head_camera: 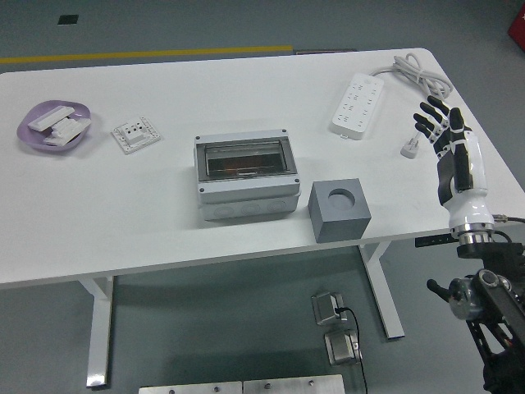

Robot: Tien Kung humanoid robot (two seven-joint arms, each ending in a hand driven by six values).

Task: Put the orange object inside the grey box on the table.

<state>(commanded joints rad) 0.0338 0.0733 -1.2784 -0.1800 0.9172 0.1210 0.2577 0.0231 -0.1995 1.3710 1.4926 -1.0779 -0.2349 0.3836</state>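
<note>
A grey box [246, 176] with a clear hinged lid sits in the middle of the table. The lid is down, and something orange [239, 171] shows dimly through it. My right hand [439, 123] hovers over the table's right side, far right of the box, fingers spread and holding nothing. My left arm is out of view.
A dark grey cube [339, 210] with a round hole stands right of the box at the table's front edge. A white power strip [358, 104] with its cable and plug [409, 149] lies at the back right. A purple dish [54, 125] and a white socket plate [134, 133] sit at the left.
</note>
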